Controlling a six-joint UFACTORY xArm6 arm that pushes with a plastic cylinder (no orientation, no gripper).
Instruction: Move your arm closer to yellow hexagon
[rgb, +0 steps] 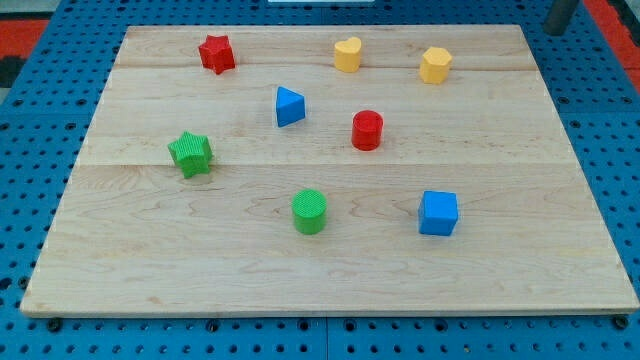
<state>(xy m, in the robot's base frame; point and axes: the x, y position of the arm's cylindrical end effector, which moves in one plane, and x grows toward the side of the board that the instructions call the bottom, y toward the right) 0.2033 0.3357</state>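
Observation:
The yellow hexagon (435, 64) sits on the wooden board near the view's top right. My rod shows at the view's top right corner, and my tip (556, 30) is just beyond the board's top right corner, over the blue surround. The tip is up and to the right of the yellow hexagon, well apart from it and touching no block.
A yellow heart-like block (347, 54) lies left of the hexagon and a red star (216, 53) at top left. A blue triangle (289, 106) and red cylinder (367, 130) are mid-board. A green star (190, 153), green cylinder (309, 211) and blue cube (438, 213) lie lower.

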